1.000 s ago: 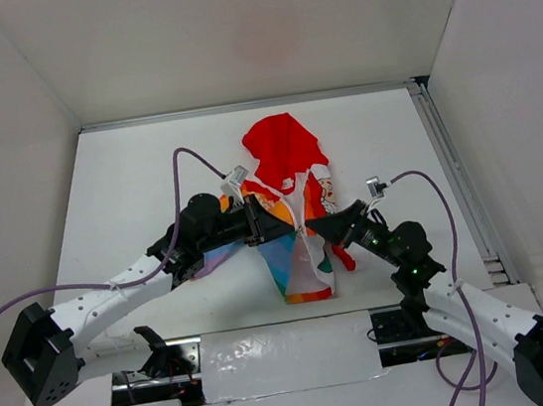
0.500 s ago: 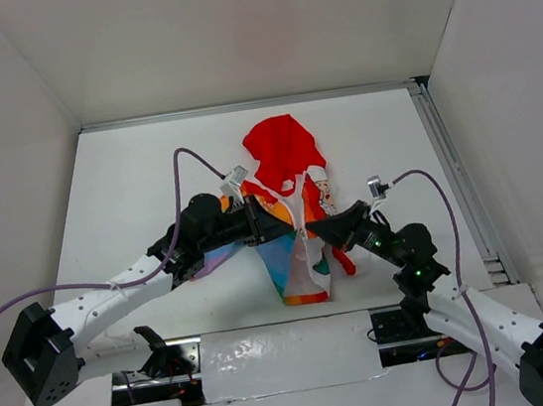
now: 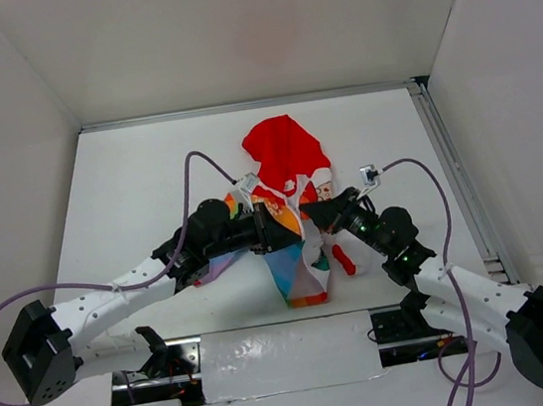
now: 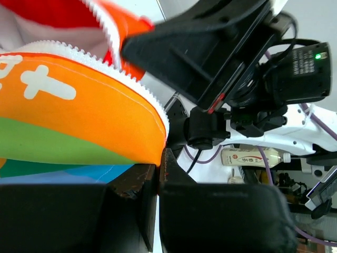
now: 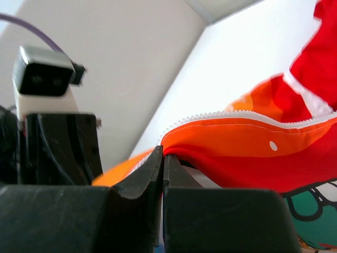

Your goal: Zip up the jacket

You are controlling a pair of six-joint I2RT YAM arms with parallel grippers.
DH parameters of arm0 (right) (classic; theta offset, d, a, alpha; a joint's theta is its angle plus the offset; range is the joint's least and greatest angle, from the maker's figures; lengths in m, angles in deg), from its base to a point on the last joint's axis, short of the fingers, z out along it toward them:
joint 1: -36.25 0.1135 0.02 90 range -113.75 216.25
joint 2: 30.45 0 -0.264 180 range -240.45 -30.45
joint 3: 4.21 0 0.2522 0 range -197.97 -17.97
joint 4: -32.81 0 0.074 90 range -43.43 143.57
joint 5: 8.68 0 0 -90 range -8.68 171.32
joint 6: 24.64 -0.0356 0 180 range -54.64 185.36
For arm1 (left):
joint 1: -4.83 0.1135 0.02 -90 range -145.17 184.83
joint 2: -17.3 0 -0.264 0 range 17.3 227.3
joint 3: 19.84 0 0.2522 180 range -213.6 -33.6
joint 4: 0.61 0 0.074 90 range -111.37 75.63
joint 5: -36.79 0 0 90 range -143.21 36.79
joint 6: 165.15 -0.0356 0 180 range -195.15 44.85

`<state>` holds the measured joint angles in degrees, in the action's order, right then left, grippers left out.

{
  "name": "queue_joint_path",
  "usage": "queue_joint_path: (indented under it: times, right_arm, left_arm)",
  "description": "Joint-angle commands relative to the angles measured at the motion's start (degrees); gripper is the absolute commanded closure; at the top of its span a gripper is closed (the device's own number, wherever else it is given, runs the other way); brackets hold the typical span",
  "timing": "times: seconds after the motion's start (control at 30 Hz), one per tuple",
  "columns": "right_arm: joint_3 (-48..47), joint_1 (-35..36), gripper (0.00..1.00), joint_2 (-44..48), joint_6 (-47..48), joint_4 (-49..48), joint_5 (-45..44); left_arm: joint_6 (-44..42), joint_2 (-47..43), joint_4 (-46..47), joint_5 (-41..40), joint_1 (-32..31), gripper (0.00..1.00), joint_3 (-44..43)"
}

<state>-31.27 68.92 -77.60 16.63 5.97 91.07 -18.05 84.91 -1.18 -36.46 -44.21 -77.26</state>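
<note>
The jacket (image 3: 284, 146) lies mid-table, red hood at the far end, rainbow half (image 3: 289, 271) and white half side by side, a red cuff (image 3: 344, 259) at the right. My left gripper (image 3: 292, 226) and right gripper (image 3: 312, 214) are close together over its open front. In the left wrist view the left gripper (image 4: 159, 159) is shut on the orange zipper edge of the jacket (image 4: 79, 116), with the right gripper's black body (image 4: 200, 47) just beyond. In the right wrist view the right gripper (image 5: 162, 153) is shut on a toothed orange-red edge of the jacket (image 5: 253, 147).
White walls enclose the table on three sides. A metal rail (image 3: 454, 179) runs along the right side. A strip of silver tape (image 3: 281, 347) covers the near edge between the arm bases. Purple cables (image 3: 188, 174) arch over both arms.
The right gripper has moved a little farther from the bases and the left a little nearer, their tips now slightly farther apart. The right arm moved toward the far end and the jacket's lower front stayed about as wide.
</note>
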Motion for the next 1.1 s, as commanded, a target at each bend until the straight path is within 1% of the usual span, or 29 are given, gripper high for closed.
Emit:
queue_joint_path:
  times: [0.0,0.03,0.13,0.27,0.37,0.4,0.43,0.57,0.63,0.77,0.8,0.87,0.93,1.03,1.07]
  right_arm:
    - [-3.8,0.6,1.0,-0.9,0.4,-8.4,-4.3]
    - [-3.3,0.6,1.0,-0.9,-0.2,-12.4,-4.2]
    - [-2.6,0.3,1.0,0.0,-2.2,-14.9,-5.0]
    - [-2.5,-0.9,1.0,5.5,-1.8,-12.1,-4.1]
    - [-1.9,-1.2,1.0,10.7,-1.2,-8.1,-3.6]
    - [-1.5,-1.4,1.0,12.0,-0.9,-6.0,-3.6]
    - [-0.2,-1.3,1.0,14.8,-0.9,-5.3,-4.0]
    - [2.8,-1.9,1.0,20.7,-2.3,-2.7,-5.0]
    - [3.7,-2.0,1.0,22.9,-2.0,-1.1,-4.1]
    - [3.5,-2.1,1.0,23.9,0.2,0.3,0.8]
    - [3.4,-2.2,1.0,23.9,1.0,0.3,4.1]
    - [2.4,-1.9,1.0,23.3,1.4,0.6,5.4]
    - [1.9,-1.6,1.0,22.6,1.7,1.2,3.4]
    - [1.3,-1.6,1.0,18.9,2.1,0.5,-0.9]
    - [1.0,-1.6,1.0,17.8,2.0,0.2,-1.9]
  left_arm:
    - [-2.4,-1.7,0.6,-2.2,-1.3,1.0,-4.1]
    - [-2.8,-1.5,0.3,-2.4,-1.4,1.0,-4.3]
    - [-3.3,-1.4,-0.6,-2.6,-1.4,1.0,-5.9]
    - [-2.8,-1.8,-3.5,-5.6,-1.4,1.0,-8.9]
    - [-2.6,-2.6,-3.5,-7.3,-1.4,1.0,-9.4]
    - [-3.0,-2.7,-3.1,-7.4,-1.4,1.0,-9.4]
    - [-3.1,-3.0,-2.9,-8.0,-1.4,1.0,-9.7]
    - [-3.7,-3.1,-3.7,-9.0,-1.3,1.0,-10.5]
    - [-3.9,-3.2,-3.7,-9.5,-1.2,1.0,-10.7]
    - [-6.1,-2.8,-2.6,-10.7,-1.2,1.0,-12.0]
    - [-6.6,-2.5,-2.5,-11.6,-1.2,1.0,-12.4]
    - [-7.4,-1.3,-3.0,-11.5,-1.1,1.0,-14.5]
    - [-7.2,-0.1,-1.9,-9.0,-1.1,1.0,-15.1]
    - [-6.9,0.7,0.3,-5.6,-1.5,1.0,-14.2]
    - [-6.7,0.8,0.3,-5.6,-1.7,1.0,-14.2]
